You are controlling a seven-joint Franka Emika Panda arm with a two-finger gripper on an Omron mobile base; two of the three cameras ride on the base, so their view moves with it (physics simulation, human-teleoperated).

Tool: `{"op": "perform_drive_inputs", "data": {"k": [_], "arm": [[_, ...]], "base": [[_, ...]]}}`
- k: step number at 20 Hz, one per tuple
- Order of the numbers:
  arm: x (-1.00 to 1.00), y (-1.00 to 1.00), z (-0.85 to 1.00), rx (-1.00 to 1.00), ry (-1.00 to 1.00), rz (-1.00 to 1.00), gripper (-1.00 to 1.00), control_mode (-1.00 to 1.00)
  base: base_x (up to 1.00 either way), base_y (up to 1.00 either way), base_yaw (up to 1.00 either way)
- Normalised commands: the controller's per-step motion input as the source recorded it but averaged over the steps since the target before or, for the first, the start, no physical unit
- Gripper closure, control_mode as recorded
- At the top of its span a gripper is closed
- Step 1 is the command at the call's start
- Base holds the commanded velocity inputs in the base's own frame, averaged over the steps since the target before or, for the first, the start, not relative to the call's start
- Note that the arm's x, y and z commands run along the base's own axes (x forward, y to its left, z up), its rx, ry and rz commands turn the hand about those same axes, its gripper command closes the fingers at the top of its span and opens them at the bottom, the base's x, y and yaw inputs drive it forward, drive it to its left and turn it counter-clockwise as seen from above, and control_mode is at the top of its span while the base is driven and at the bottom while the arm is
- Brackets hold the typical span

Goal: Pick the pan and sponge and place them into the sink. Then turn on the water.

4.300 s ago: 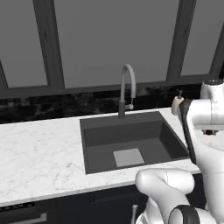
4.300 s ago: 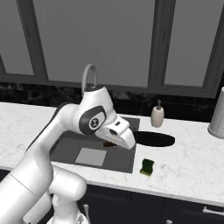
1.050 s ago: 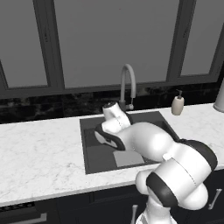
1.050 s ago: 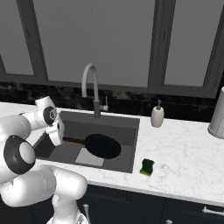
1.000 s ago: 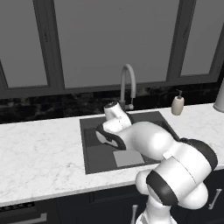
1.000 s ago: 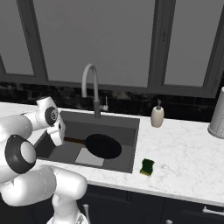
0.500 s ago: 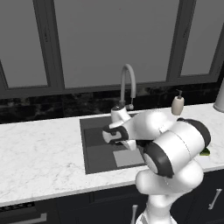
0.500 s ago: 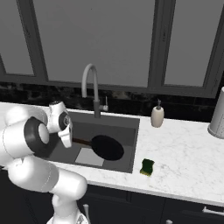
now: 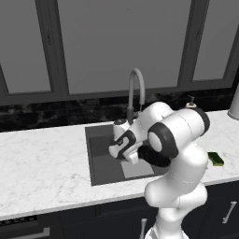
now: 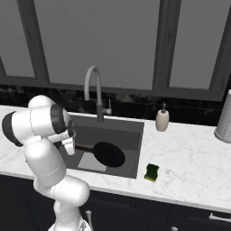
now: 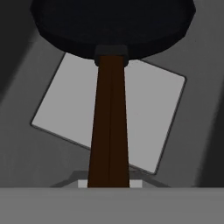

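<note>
White marble counter (image 10: 194, 158) surrounds the sink (image 10: 131, 135) — pincer (image 10: 68, 146) clamped on the pan (image 10: 108, 154) handle there.

A white marble counter (image 10: 194, 158) runs below the dark window wall, with a large dark grey recessed sink (image 10: 131, 135) set into it. In the right base view, a beige soap dispenser bottle (image 10: 162, 120) stands at the sink's 2 o'clock, a small yellow-green rectangular sponge (image 10: 152, 172) lies at its 4 o'clock, and a grey perforated canister (image 10: 224, 118) stands at the counter's 3 o'clock edge.
</note>
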Motion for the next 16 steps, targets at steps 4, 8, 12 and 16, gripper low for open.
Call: {"op": "perform_drive_inputs", "data": {"k": [4, 8, 12, 16], "arm": [[0.12, 0.26, -0.57, 0.0, 0.0, 0.0, 1.0, -1.0], [0.06, 0.19, -0.61, 0.0, 0.0, 0.0, 1.0, -1.0], [0.1, 0.19, -0.58, 0.0, 0.0, 0.0, 1.0, -1.0], [0.03, 0.19, -0.52, 0.0, 0.0, 0.0, 1.0, -1.0]], "base": [[0.0, 0.0, 0.0], [0.0, 0.0, 0.0], [0.0, 0.0, 0.0], [0.0, 0.0, 0.0]]}}
